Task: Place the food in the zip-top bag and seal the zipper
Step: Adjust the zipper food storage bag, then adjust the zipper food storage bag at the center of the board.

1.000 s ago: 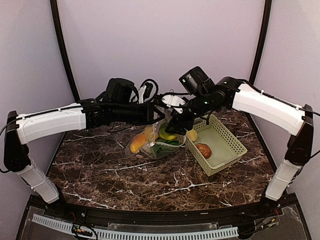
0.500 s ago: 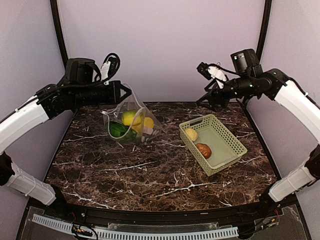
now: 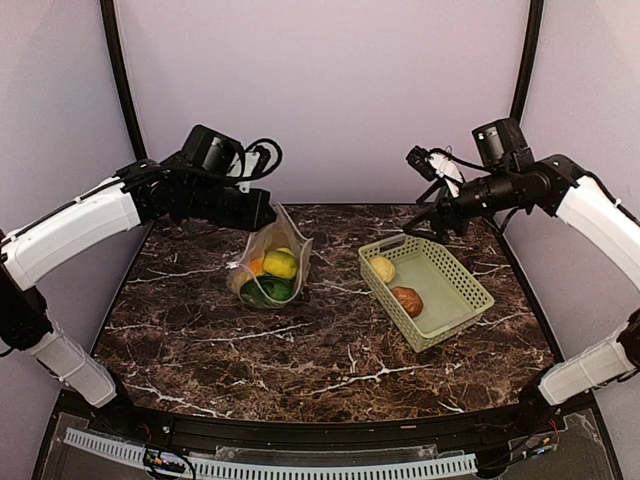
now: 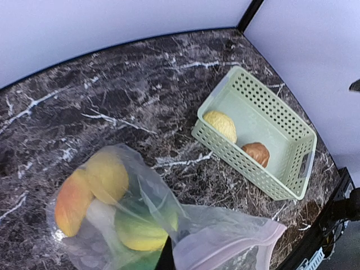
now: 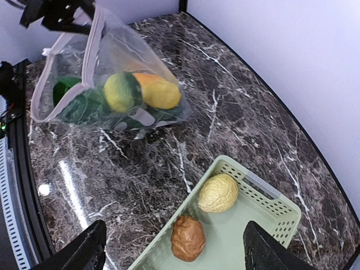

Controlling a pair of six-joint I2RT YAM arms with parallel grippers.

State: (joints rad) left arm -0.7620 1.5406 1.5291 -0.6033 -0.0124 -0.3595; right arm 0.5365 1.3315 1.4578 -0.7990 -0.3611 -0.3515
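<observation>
Clear dotted plastic zip-top bag (image 3: 272, 265) rests on my marble worktop (image 3: 330, 350), its mouth edge clamped in the left pincer (image 3: 262, 212). At its 3 o'clock, a light-green lattice basket (image 3: 442, 280) holds a yellow lemon (image 3: 383, 268) and brown potato (image 3: 407, 300); my right pincer (image 5: 174, 228) is spread apart.

Zip-top bag (image 3: 272, 258) stands L-centre on desk (image 3: 330, 350), food pcs (image 3: 272, 282) inside, its top pinched in left tool (image 3: 265, 212). Basket (image 3: 460, 322) to its R, apart. In basket: lemon (image 3: 382, 268) behind potato (image 3: 407, 300). Right tool (image 3: 436, 222) above basket's far corner.
</observation>
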